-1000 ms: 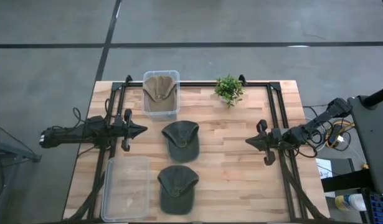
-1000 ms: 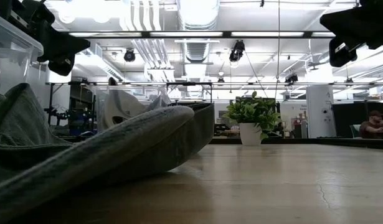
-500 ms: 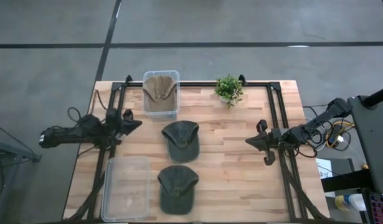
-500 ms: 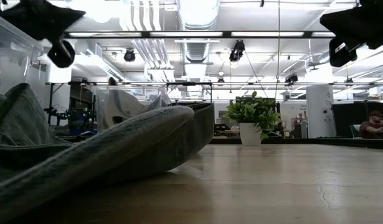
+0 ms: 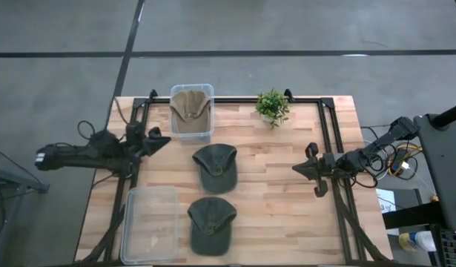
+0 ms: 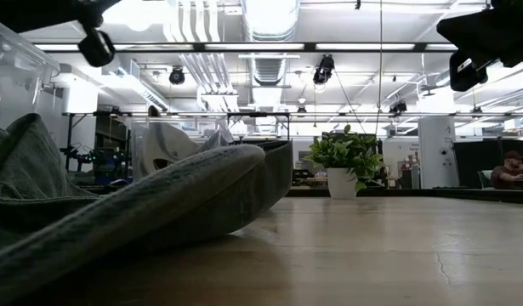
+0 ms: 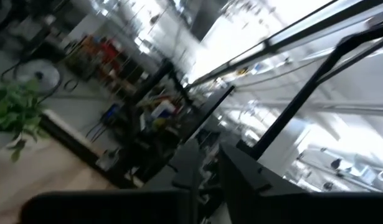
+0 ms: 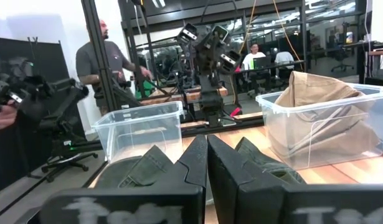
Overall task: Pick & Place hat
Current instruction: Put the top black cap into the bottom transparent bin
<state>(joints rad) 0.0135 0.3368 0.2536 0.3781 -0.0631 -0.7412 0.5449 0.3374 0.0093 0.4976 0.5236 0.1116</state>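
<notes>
Two dark green caps lie crown-up on the wooden table: one in the middle [image 5: 215,167], one nearer the front edge [image 5: 210,222], which fills the low view's left [image 6: 116,212]. A tan hat [image 5: 191,110] sits in a clear bin [image 5: 175,126] at the far side. My left gripper [image 5: 165,139] is slightly open, raised over the table's left side and apart from the caps; its wrist view [image 7: 207,177] looks up at the ceiling. My right gripper [image 5: 296,169] waits shut at the right, pointing at the middle cap [image 8: 141,171].
An empty clear bin [image 5: 150,222] stands at the near left, beside the front cap. A small potted plant [image 5: 272,106] stands at the far edge. Black frame rails [image 5: 333,141] run along both sides. People stand and sit in the room beyond [image 8: 107,59].
My left gripper has stayed over the table's left side. It has risen and tipped upward, climbing out of the low view's upper left. The caps and my right arm have kept still.
</notes>
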